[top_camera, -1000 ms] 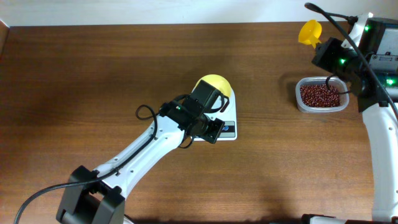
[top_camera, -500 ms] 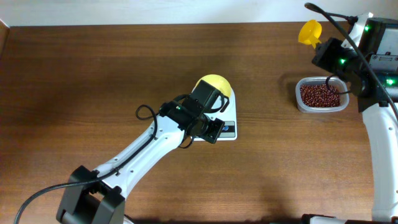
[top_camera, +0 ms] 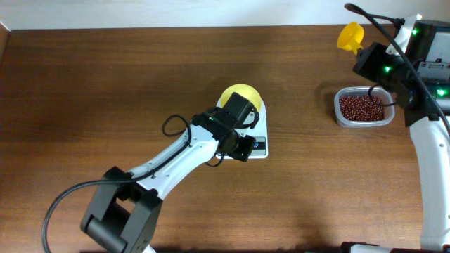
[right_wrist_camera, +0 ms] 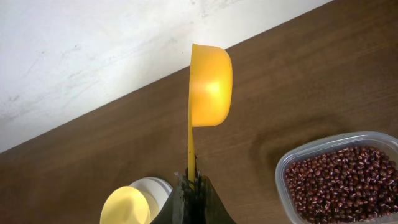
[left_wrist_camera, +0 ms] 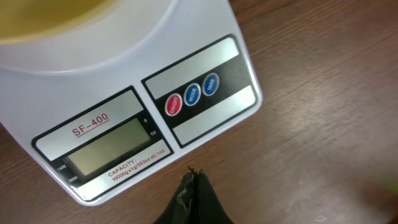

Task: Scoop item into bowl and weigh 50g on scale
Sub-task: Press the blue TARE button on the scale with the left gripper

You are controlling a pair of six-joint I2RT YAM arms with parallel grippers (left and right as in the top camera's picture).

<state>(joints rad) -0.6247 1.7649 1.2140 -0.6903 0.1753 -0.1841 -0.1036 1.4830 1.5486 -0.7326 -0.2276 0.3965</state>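
The pale yellow bowl (top_camera: 243, 95) sits on the white scale (top_camera: 258, 144) at mid-table; the scale's display and red and blue buttons (left_wrist_camera: 191, 96) fill the left wrist view. My left gripper (left_wrist_camera: 195, 180) is shut and empty, its tips just off the scale's front edge. The reddish-brown beans (top_camera: 362, 107) lie in a clear container (right_wrist_camera: 283, 169) at the right. My right gripper (right_wrist_camera: 191, 180) is shut on the handle of a yellow scoop (top_camera: 350, 35), held up empty beyond the container. The bowl also shows in the right wrist view (right_wrist_camera: 127, 205).
The wooden table's back edge meets a white wall (right_wrist_camera: 93, 56) just behind the scoop. The left arm's body (top_camera: 176, 158) stretches diagonally from the front left to the scale.
The left arm has swung a little, its base link shifting right; its gripper stays at the scale's front. The right arm and scoop have not moved.
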